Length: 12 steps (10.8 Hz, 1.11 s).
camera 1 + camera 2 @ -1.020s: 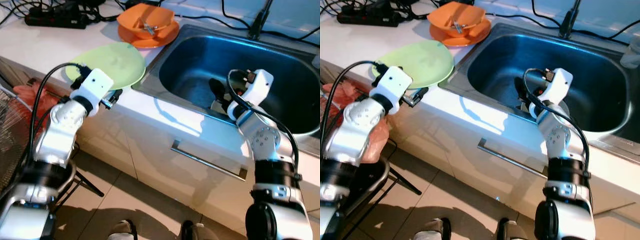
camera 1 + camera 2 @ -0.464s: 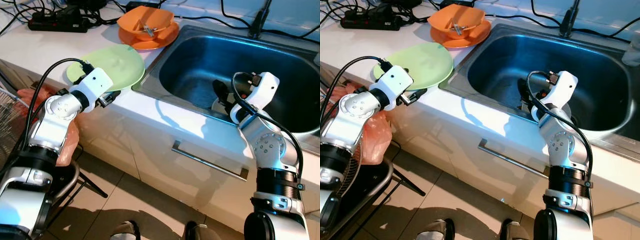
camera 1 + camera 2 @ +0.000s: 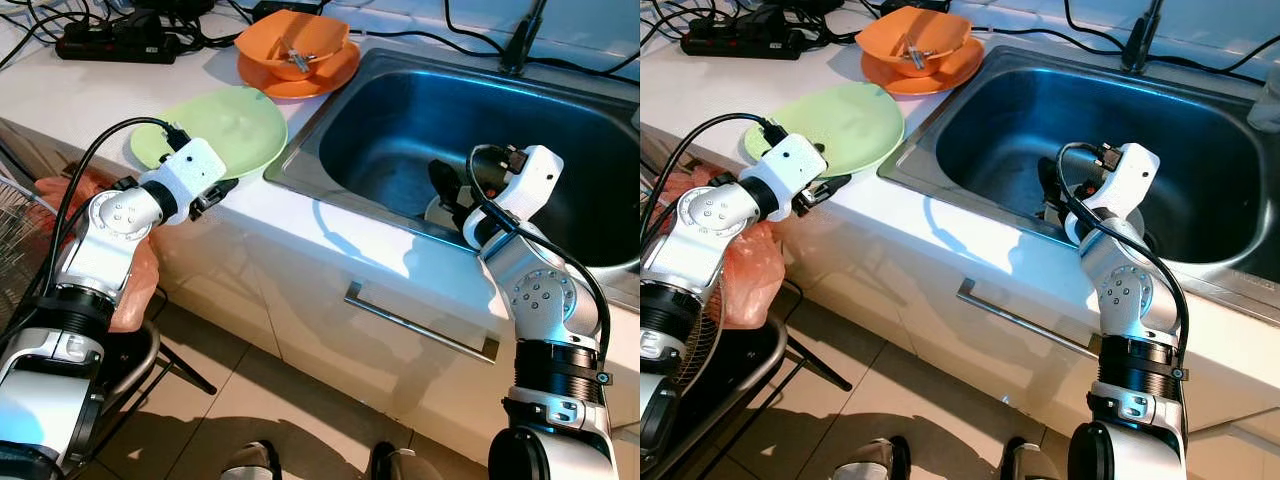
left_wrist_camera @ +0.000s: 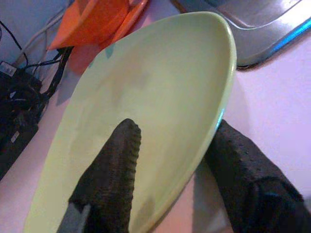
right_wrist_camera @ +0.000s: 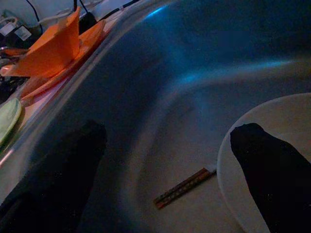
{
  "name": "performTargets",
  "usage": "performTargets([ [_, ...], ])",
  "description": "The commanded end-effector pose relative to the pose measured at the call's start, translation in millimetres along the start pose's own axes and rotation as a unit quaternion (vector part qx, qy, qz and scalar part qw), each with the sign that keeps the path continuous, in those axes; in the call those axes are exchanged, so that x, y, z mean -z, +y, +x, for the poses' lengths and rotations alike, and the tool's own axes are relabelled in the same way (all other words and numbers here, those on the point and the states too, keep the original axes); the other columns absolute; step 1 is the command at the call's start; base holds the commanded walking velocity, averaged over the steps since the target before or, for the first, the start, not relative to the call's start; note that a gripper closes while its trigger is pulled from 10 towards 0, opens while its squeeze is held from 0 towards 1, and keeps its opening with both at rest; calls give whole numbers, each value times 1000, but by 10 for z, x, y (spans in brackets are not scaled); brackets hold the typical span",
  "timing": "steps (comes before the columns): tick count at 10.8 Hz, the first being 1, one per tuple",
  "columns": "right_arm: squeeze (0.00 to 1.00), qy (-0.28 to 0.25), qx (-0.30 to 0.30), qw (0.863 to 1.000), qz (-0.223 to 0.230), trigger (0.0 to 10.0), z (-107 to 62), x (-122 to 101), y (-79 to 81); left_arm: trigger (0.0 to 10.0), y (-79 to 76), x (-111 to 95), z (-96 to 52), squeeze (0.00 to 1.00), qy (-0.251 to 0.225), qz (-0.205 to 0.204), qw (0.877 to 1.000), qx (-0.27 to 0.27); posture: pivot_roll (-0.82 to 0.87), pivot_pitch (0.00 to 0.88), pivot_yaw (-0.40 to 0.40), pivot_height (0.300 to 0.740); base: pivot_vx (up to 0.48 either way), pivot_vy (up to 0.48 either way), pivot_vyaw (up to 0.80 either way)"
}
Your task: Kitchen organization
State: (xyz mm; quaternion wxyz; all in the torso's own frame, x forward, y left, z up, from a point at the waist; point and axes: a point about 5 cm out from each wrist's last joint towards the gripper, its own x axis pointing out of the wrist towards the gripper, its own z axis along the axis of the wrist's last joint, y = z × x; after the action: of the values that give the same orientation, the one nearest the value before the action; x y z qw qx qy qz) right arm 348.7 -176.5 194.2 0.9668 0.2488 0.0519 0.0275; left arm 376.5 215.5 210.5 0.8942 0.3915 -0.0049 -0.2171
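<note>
A: Kitchen counter (image 3: 120,90), steel sink (image 3: 560,130) at 2 o'clock. Progress?

B: Early, I'd judge. Left gripper (image 4: 170,160) straddles the green plate's (image 3: 222,130) rim, fingers spread, not clamped. Orange bowl (image 3: 292,45) untouched at 12.

A: Right gripper (image 5: 170,165)?

B: Open over the sink; white plate (image 5: 272,160) and a thin stick (image 5: 184,187) below. Plate cut off, stick unidentifiable.

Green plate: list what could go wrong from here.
1. The left hand straddles the green plate's rim with one finger on top and one below, near the counter edge; a shallow pinch may let it slip and fall to the floor.
2. Swinging it toward the sink could clip the orange bowl nearby.
3. The right hand hangs open inside the sink over a white plate; a plate set there could strike it.
</note>
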Motion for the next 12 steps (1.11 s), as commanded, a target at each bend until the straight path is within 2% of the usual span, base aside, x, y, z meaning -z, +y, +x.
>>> performTargets([
  [1,0,29,21,999,7,10000,-20,144,-85,0,68,-34,-8,0,-7,5,1000,-4,22,174,85,740,0,0,0],
  [4,0,29,24,999,22,10000,-16,148,-84,0,67,-31,-4,0,-9,4,1000,-6,21,173,87,740,0,0,0],
  [12,0,35,34,998,31,10000,-20,222,-122,0,53,-65,11,0,-26,4,999,-18,23,168,87,740,0,0,0],
])
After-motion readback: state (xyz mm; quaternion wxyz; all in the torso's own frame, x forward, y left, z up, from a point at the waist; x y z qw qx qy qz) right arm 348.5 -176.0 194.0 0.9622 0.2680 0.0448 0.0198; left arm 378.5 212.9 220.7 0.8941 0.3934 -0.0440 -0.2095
